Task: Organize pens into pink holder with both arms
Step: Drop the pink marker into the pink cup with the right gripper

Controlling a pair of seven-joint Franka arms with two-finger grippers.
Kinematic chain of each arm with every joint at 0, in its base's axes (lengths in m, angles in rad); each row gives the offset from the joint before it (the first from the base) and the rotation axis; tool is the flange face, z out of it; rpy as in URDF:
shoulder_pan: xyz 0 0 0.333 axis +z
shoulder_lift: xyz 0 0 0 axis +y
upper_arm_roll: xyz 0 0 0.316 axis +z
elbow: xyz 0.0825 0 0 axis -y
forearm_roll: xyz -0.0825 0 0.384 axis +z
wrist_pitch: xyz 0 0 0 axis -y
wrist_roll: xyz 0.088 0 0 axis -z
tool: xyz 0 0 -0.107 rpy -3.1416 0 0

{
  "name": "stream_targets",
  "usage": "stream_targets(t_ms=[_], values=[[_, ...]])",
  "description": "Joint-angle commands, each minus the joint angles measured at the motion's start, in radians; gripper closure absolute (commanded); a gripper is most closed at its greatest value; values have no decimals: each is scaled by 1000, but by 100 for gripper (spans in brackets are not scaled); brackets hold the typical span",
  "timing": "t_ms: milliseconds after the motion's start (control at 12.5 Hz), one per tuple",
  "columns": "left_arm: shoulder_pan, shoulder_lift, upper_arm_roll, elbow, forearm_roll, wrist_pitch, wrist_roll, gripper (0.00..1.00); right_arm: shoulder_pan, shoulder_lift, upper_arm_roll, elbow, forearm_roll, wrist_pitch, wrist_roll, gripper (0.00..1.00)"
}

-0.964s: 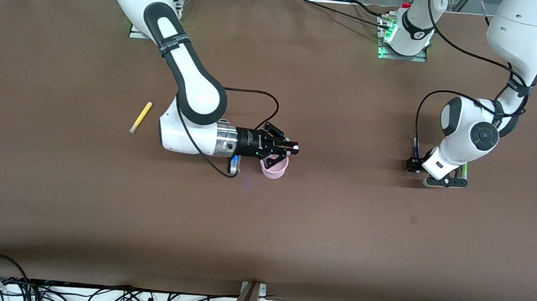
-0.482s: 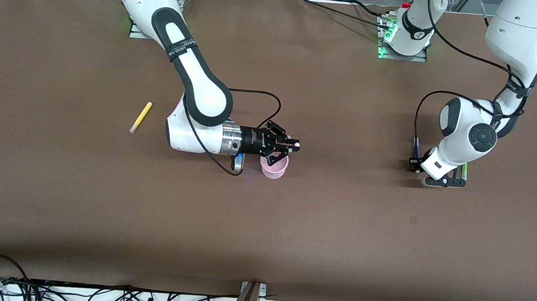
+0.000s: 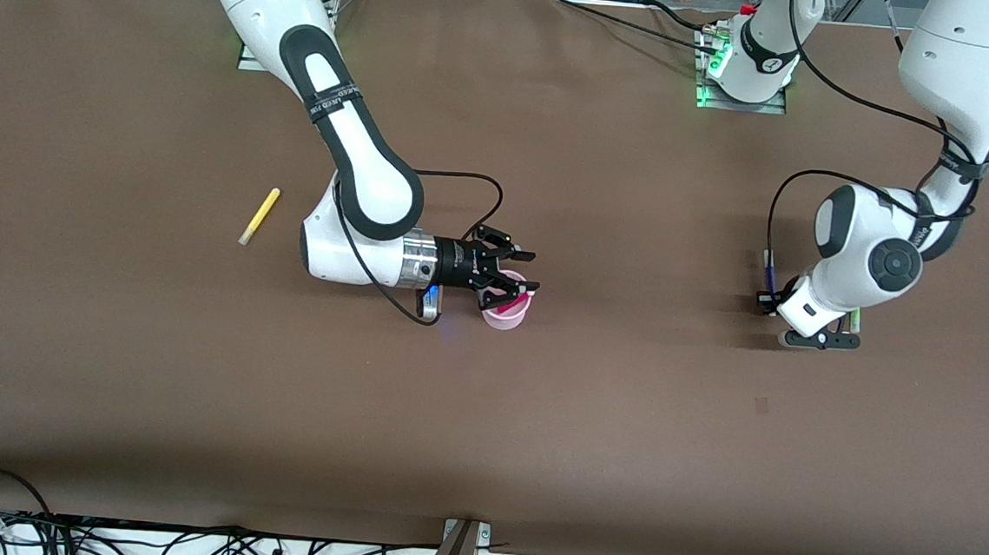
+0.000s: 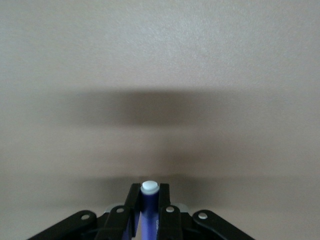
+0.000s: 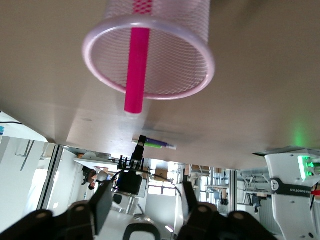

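Your right gripper (image 3: 519,272) sits spread open over the round pale-pink mesh plastic holder (image 3: 505,313) mid-table, with the slim magenta pink marker pen (image 5: 136,70) standing tilted inside it. Your left gripper (image 4: 148,200) is pinched on the dark purple pen (image 4: 148,207) toward the left arm's end, bright green pen (image 3: 854,318) just beside it. The yellow pen (image 3: 259,216) lies toward the right arm's end, well apart from the holder.

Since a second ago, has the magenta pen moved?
Yes. The magenta pen dropped from the right claw into the pink holder, leaning on its rim.
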Motion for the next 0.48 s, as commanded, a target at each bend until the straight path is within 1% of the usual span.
stream_targets(t_ms=[0,161,241,321,401], values=[[-17,-1,-15,216,18,-297,2,100,-8,-81,-45,-6,-170,-13,-17,0],[-37,-1,-32,331,18,-436,8,100,-11,-136,-110,-2,-432,-97,-54,0],[-38,-1,-56,402,17,-509,64,100,-11,-167,-139,1,-527,-132,-119,0],[-35,-1,-81,468,-11,-580,122,100,-15,-184,-177,3,-572,-183,-196,0],[-37,-1,-84,508,-70,-612,167,100,-18,-192,-238,9,-580,-264,-253,0]])
